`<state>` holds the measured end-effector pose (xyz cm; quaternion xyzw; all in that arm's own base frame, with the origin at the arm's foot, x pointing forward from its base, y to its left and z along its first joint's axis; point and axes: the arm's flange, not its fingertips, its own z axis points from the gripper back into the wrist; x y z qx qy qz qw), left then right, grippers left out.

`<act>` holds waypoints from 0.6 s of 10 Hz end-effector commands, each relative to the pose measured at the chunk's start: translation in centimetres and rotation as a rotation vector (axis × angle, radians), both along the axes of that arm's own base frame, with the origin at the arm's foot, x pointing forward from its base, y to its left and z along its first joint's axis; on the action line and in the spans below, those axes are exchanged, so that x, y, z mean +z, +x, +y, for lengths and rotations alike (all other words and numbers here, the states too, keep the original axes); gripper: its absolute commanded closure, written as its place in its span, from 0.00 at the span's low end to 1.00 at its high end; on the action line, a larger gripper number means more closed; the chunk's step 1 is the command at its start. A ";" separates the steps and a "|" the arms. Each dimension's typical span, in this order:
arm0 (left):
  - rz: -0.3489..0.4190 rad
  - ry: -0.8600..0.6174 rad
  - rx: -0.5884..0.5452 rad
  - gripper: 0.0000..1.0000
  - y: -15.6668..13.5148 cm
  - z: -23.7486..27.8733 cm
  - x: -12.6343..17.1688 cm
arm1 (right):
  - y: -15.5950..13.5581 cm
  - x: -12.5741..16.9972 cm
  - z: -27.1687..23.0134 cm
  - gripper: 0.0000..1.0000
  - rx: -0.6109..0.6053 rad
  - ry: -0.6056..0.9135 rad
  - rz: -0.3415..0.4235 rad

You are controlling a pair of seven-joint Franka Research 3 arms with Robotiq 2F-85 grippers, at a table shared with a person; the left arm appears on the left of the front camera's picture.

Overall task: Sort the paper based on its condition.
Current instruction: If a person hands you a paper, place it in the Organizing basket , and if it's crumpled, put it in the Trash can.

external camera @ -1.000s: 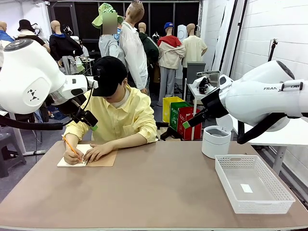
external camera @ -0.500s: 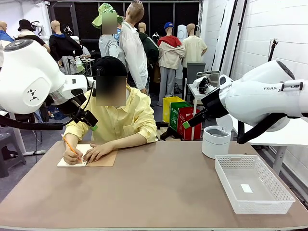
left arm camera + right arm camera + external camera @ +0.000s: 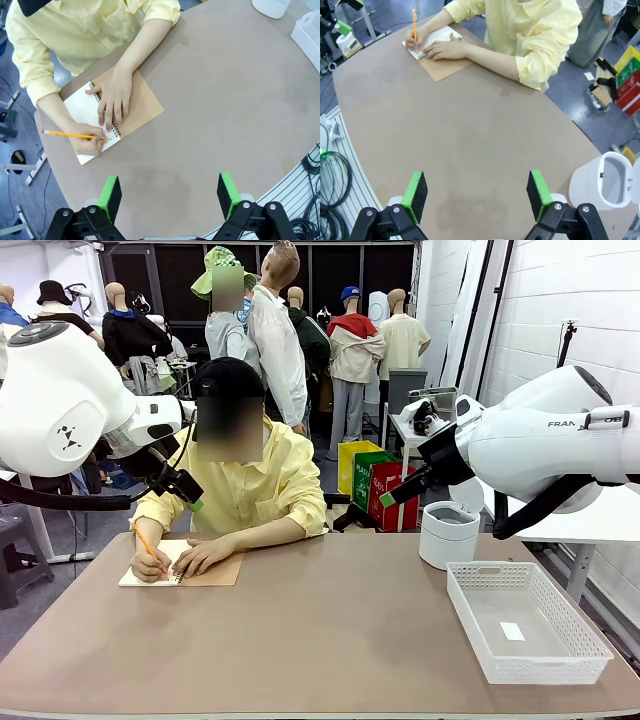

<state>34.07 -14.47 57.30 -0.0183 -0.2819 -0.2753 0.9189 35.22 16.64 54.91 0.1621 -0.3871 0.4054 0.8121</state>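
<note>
Left gripper (image 3: 170, 197): jaws wide apart, empty, held high over bare table (image 3: 215, 115).
Right gripper (image 3: 476, 194): jaws wide apart, empty, also above bare table.
Paper (image 3: 79, 112): 1 white sheet on an open spiral notebook (image 3: 145, 102) with a brown cover, at the table's far left, in front of the person. It is bound, not loose.
Flat hand (image 3: 114, 97): person's, resting across sheet and spiral.
Writing hand (image 3: 89, 145): person's, holding an orange pencil (image 3: 70, 134), tip on the sheet.
Basket (image 3: 545, 668): white, near right corner.
Bin (image 3: 447, 540): white, just behind the basket.
</note>
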 end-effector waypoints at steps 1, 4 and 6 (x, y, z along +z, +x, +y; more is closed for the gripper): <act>-0.011 -0.001 -0.008 0.00 0.1 0.1 -0.2 | -0.1 -0.1 0.0 0.00 0.002 0.003 0.007; -0.011 -0.001 -0.008 0.00 0.1 0.1 -0.2 | -0.1 -0.1 0.0 0.00 0.002 0.003 0.007; -0.011 -0.001 -0.008 0.00 0.1 0.1 -0.2 | -0.1 -0.1 0.0 0.00 0.002 0.003 0.007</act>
